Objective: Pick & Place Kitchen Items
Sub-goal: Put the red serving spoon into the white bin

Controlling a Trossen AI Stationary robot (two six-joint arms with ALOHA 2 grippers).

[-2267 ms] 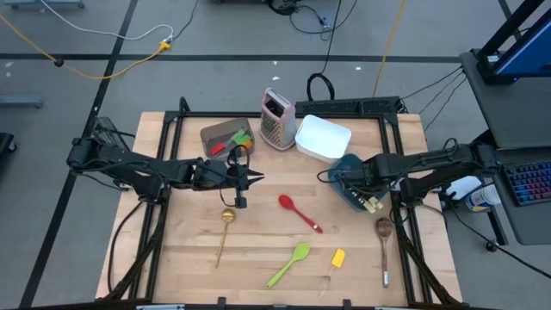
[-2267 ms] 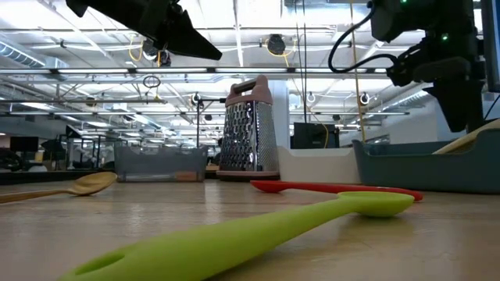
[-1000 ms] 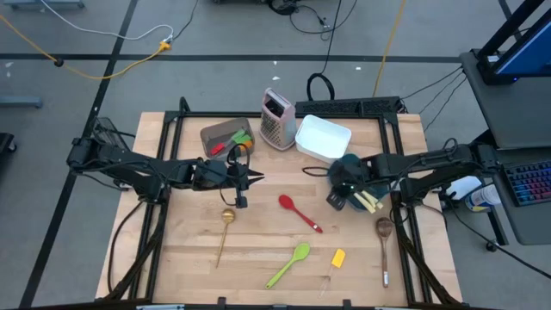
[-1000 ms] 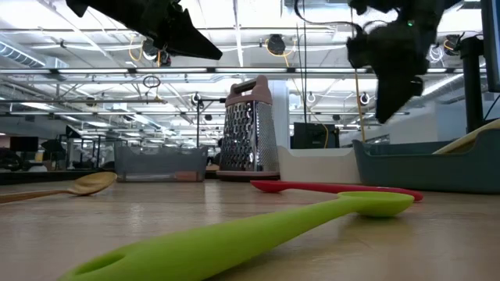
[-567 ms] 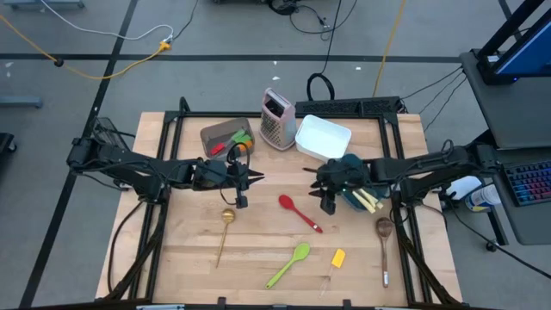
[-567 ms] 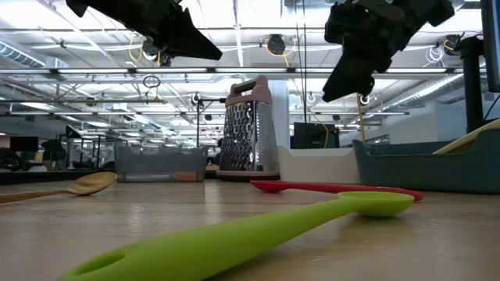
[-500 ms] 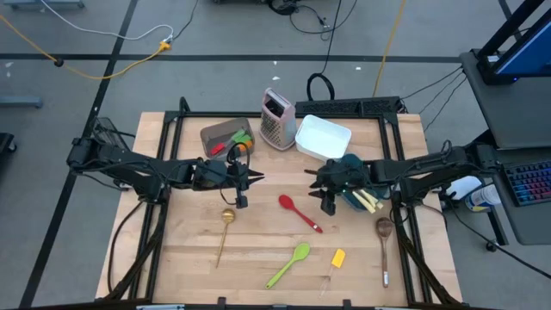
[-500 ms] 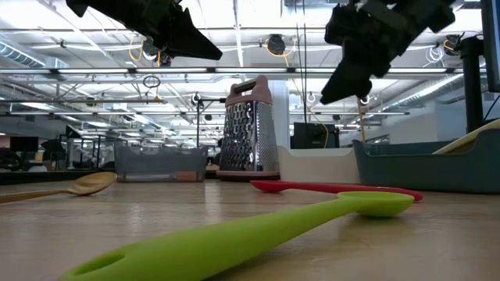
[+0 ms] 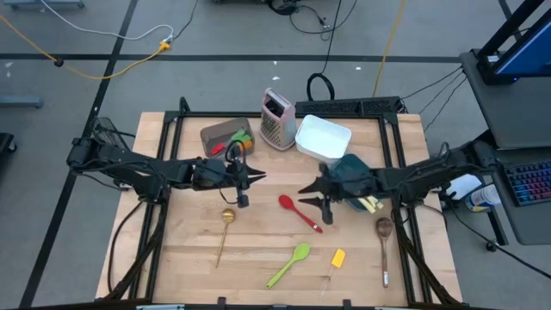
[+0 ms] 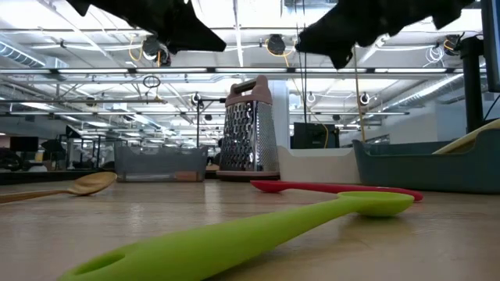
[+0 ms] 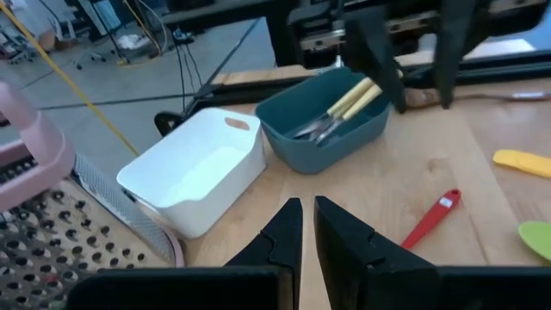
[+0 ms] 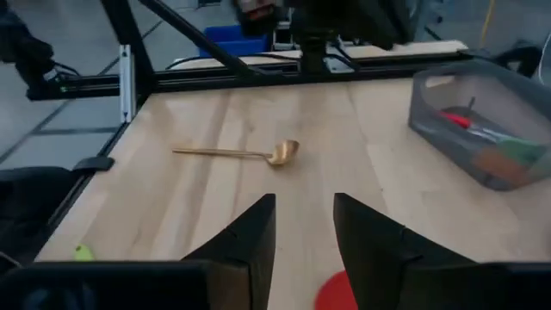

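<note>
— Green silicone spoon [image 9: 289,263], yellow spatula [image 9: 337,257], wooden spoon [image 9: 384,235] along the frame's bottom: unsorted?

— Yes, likewise gold spoon [image 9: 225,231] and red spoon [image 9: 300,212] mid-frame. Right gripper [image 9: 317,199] hovered over the red one, parted, empty. Left gripper [image 9: 245,178] waited, nearly closed, empty. Bins above held some.

Overhead, table-level and wrist views share the table [image 9: 258,250].

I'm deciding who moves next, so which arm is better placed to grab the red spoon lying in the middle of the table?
The right. Its open right gripper hangs empty just beside the red spoon, fingers toward it. The left gripper waits farther off, near the grey bin.
</note>
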